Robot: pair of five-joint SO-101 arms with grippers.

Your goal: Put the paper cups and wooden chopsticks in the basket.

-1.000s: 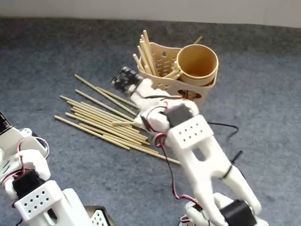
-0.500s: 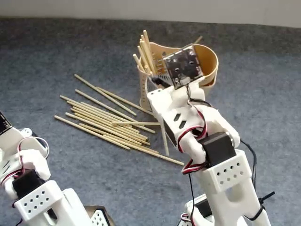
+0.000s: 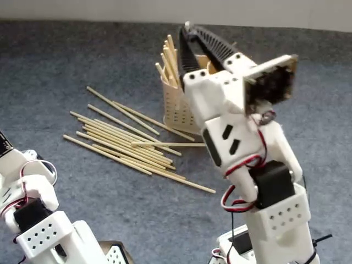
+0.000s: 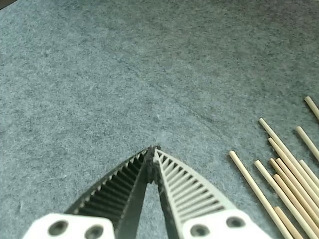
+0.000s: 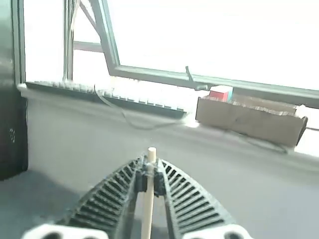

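Pinching round wooden chopstick (image 5: 147, 201), ribbed right tool (image 5: 150, 167)

The right arm (image 3: 236, 126) covers most of the basket (image 3: 175, 107) beneath the right tool (image 3: 188, 27), and what sits in the covered part cannot be told. In the right wrist view the chopstick (image 5: 148, 199) pinched in that tool runs out at the picture's edge, hiding its lower end. Beside the left tool (image 4: 153, 149), the loose chopsticks (image 4: 291, 172) on the bench (image 4: 99, 74) are cut off by the frame. The left arm (image 3: 33, 220) is cut by the high view's corner.
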